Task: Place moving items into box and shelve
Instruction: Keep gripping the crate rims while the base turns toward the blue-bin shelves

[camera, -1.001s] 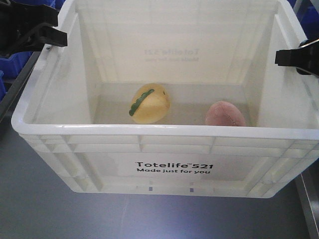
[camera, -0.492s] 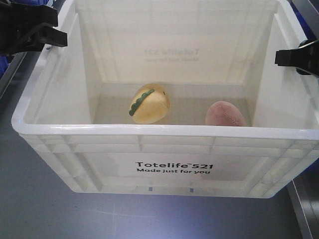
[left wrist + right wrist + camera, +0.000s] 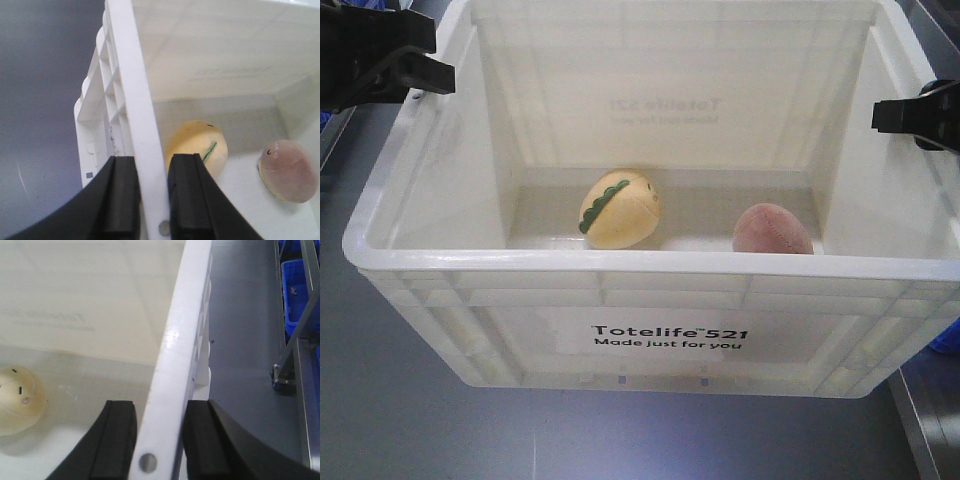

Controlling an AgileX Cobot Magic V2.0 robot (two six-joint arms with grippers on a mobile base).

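Eggs lie in the box; my left jaws and right jaws clamp its side walls. Next, I'd carry it level for shelving.

The box is white, with black print on its front wall. Nearer the black left hand lies a pale yellow egg with a green scalloped stripe; nearer the black right hand, a dull pinkish-brown egg with faint seams. Beyond that hand, blue bins.
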